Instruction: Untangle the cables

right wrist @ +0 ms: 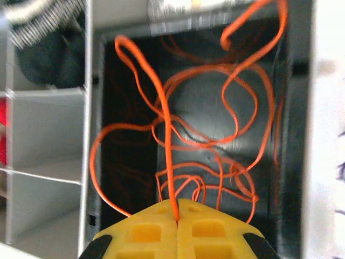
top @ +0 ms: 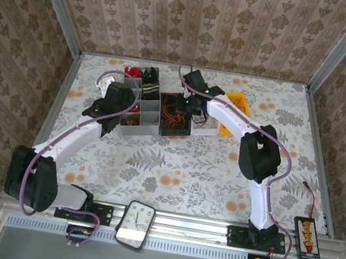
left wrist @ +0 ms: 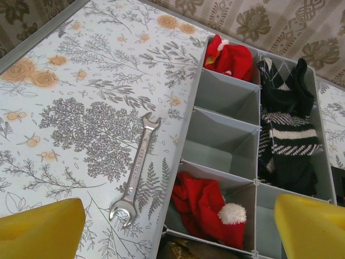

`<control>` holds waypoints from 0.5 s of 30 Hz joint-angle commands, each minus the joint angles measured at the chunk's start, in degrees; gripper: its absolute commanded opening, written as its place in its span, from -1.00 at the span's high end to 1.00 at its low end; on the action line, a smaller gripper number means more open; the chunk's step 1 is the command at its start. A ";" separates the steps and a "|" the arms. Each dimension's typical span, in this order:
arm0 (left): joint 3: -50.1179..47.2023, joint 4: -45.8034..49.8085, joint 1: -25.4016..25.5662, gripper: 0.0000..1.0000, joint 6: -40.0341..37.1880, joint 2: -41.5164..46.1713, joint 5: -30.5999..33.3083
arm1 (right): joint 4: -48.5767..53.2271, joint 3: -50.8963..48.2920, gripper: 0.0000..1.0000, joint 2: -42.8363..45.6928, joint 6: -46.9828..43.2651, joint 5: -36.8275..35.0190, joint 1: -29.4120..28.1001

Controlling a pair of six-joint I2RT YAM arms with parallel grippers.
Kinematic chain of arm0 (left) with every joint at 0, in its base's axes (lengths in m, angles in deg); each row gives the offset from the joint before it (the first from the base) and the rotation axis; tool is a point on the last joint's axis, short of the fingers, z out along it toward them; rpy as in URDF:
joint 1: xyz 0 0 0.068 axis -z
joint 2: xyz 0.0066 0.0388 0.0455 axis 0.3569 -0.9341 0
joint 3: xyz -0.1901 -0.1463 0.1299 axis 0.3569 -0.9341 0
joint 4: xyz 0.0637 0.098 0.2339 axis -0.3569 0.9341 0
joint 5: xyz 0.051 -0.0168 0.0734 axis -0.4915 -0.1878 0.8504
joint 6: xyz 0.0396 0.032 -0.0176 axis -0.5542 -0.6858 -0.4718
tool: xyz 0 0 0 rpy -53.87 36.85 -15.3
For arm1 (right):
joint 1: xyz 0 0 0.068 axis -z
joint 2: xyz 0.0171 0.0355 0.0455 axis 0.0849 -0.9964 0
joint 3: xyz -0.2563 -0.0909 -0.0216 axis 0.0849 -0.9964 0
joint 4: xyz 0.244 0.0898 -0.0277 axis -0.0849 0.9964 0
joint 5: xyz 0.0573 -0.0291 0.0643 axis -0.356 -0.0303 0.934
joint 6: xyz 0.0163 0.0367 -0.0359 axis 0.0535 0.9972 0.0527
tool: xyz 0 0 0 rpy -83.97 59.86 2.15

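While its jaws press shut on a single orange strand, the right gripper [right wrist: 178, 217] hangs over a black bin [right wrist: 294, 118] holding the cables [right wrist: 164, 121]. They form a loose tangle of thin orange wire that loops across the bin's dark floor. The pinched strand climbs from the yellow fingertips and arches in a tall loop above the rest. From the top camera, the black bin [top: 174, 128] stands on the floral worktop [top: 173, 169] just beside the right side of a grey organizer [top: 135, 127]. The cables [top: 176, 111] show as an orange knot inside the bin, the right gripper [top: 188, 104] sits at its far edge, and a yellow bin [top: 237, 108] is near on the right. The left gripper [top: 119, 104] is at the organizer's left side. Its wrist camera shows the left gripper [left wrist: 178, 216] with jaws spread wide and holding nothing, one yellow finger [left wrist: 40, 229] low on the left and the other low on the right. Beneath them a silver wrench [left wrist: 137, 167] lies flat on the worktop [left wrist: 81, 108], just beside the wall of the grey organizer [left wrist: 215, 91]. A red fabric piece with a white pompom [left wrist: 207, 208] fills the second-nearest left compartment, and another red piece [left wrist: 232, 56] fills the farthest. Black-and-white patterned fabric [left wrist: 285, 135] lies along the right column.
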 commanded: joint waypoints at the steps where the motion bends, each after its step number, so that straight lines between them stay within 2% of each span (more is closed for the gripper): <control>1: 1.27 -0.38 -0.10 -0.82 -0.13 -0.95 -1.85 | 4.53 1.88 0.86 -2.13 -1.49 -1.28 -0.42; 4: 1.55 -0.64 -0.01 -0.82 -0.58 -1.28 -2.61 | 4.46 2.06 0.77 -1.90 -1.33 -1.80 -0.61; 8: 1.99 -1.02 0.25 -0.82 -1.37 -1.57 -3.21 | 1.04 -0.05 0.35 2.91 -2.31 -4.40 -0.53; 12: 2.33 -1.08 0.42 -0.82 -1.70 -2.07 -3.67 | -3.85 -3.51 0.08 8.85 -3.09 -7.45 -0.45; 15: 2.26 -1.05 0.46 -0.82 -1.51 -2.16 -3.58 | -5.80 -5.53 -0.05 11.46 -2.92 -9.35 -0.22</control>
